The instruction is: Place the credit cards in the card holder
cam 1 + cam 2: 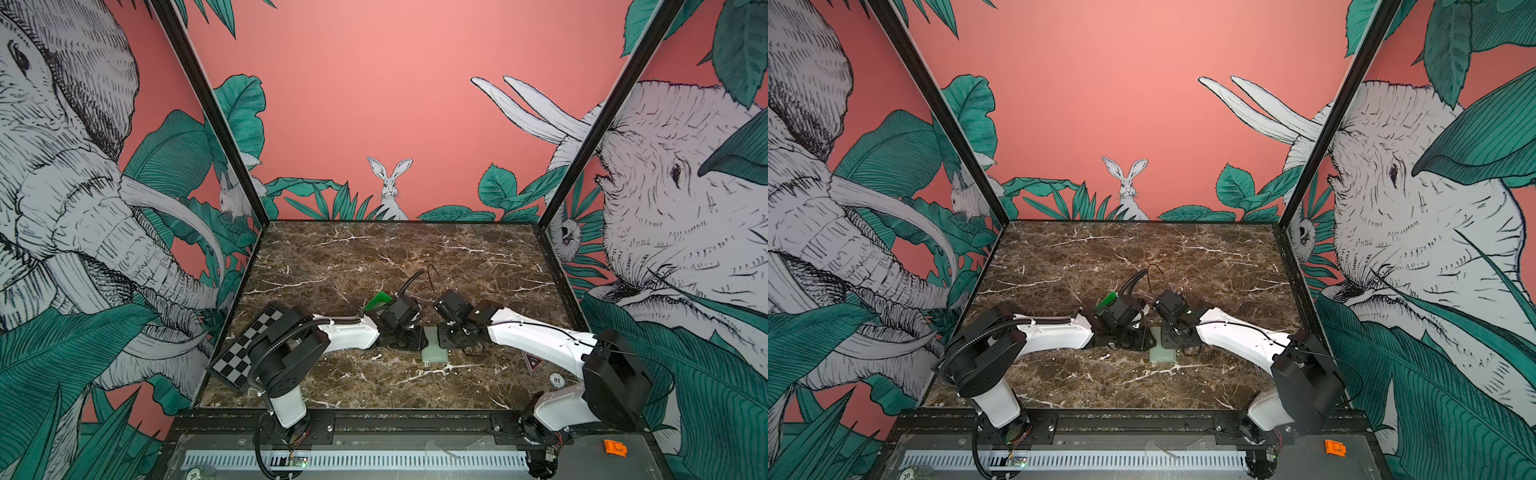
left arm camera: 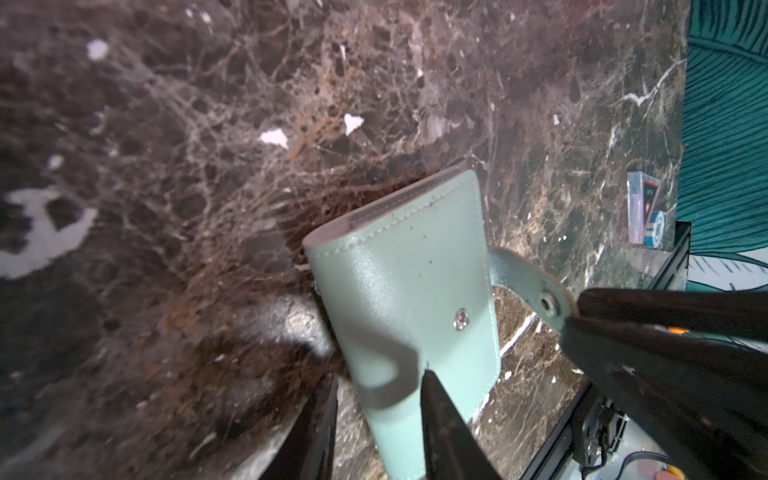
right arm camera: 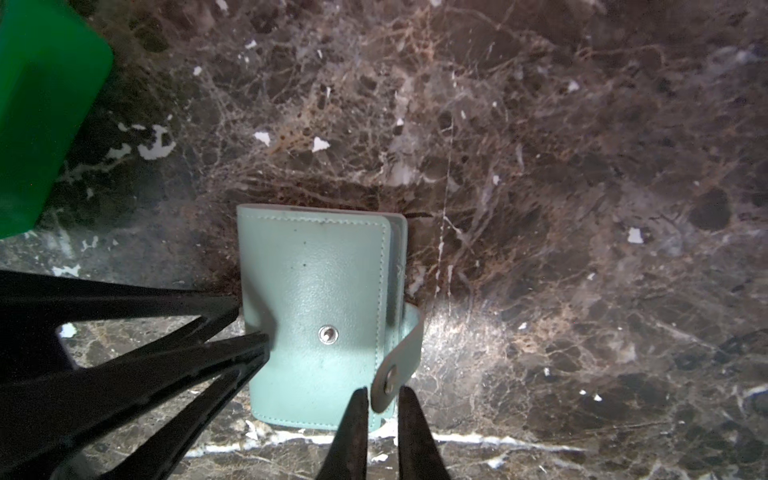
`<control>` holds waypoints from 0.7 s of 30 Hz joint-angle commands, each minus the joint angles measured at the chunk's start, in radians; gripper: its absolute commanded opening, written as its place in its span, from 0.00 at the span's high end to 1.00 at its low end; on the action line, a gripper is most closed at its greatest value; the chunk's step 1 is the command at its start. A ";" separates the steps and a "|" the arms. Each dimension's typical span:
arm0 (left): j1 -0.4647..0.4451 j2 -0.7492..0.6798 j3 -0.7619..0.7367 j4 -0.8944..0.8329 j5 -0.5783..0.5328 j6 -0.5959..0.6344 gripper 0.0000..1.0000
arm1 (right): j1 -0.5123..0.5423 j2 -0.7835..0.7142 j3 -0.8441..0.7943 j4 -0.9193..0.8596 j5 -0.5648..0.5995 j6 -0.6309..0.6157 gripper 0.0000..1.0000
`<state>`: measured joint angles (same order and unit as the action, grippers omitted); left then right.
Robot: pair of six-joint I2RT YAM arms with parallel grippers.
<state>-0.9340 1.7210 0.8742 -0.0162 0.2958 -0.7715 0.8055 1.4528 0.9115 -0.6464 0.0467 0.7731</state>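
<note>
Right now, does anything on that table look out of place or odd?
The card holder lies closed, yet its snap strap is undone and curls out past one edge, between the right fingers. Nothing looks spilled or damaged.

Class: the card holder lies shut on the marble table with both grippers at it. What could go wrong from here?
First, the right gripper pinches only the end of the strap tab; a pull could let it slip free. Second, just one finger of the left gripper bears on the card holder, so the holder might slide or swivel rather than open. Third, the green tray sits close behind the left arm and could be knocked.
</note>
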 commanded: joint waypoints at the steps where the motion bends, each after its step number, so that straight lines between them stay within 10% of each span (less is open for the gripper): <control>1: 0.004 0.002 -0.008 0.009 0.005 -0.008 0.65 | 0.008 0.010 0.015 0.000 0.026 -0.010 0.86; 21: 0.004 0.016 -0.007 0.024 0.015 -0.018 0.65 | 0.008 0.020 -0.002 0.060 -0.010 -0.032 1.00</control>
<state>-0.9344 1.7336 0.8742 -0.0010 0.3065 -0.7837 0.8055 1.4654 0.9115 -0.6224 0.0483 0.7536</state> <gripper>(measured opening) 0.349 0.051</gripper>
